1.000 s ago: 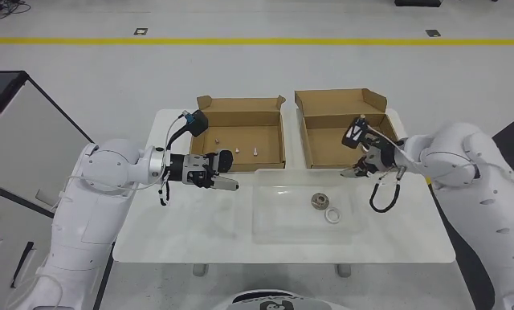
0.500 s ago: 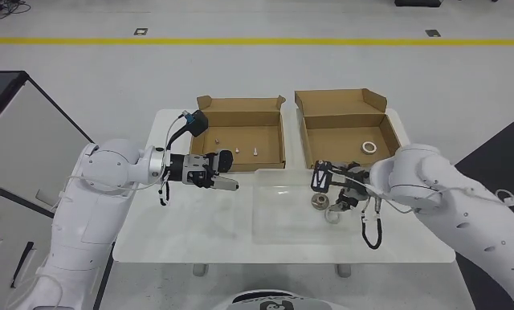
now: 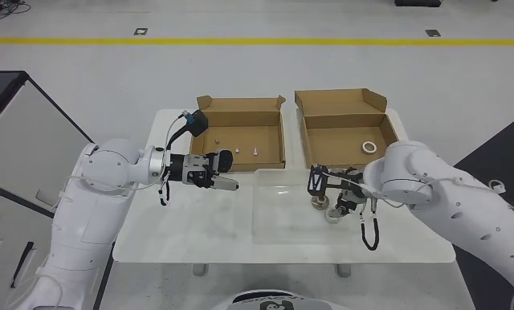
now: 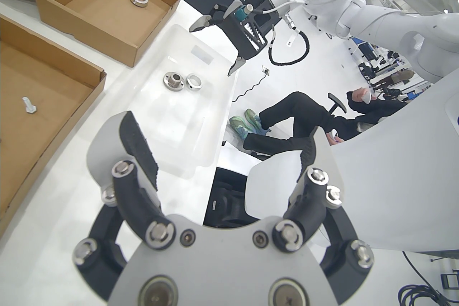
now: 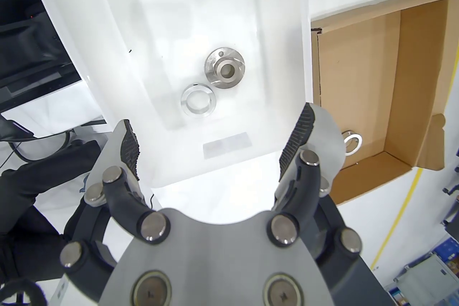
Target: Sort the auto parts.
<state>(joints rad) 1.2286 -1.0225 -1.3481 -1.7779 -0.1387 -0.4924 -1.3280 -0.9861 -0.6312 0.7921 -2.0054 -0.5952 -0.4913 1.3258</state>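
The white bench (image 3: 193,222) sits in the middle of the top view, with a clear plastic tray (image 3: 265,230) at its centre. Two metal parts lie in the right half of the tray: a flanged hub (image 5: 225,67) and a plain ring (image 5: 198,100). They lie just beside each other, the ring nearer the tray's right end; whether they touch is hard to tell.

Two open cardboard boxes stand side by side along the far edge of the bench. The left box (image 3: 241,141), above and left of the tray in the top view, holds a few small bolts (image 3: 239,146) scattered on its floor. The right box (image 3: 345,145), above the tray's right half, holds a second ring (image 3: 369,147) near its right wall.

The left gripper (image 4: 218,130) hovers over bare bench just left of the tray, in front of the left box. Its fingers are spread wide and hold nothing.

The right gripper (image 5: 217,121) hangs over the right part of the tray, above the hub and the ring. Its fingers are also spread wide and empty. Seen from the left wrist view, the fingertips (image 4: 231,70) are clear of both parts and point down toward the tray.
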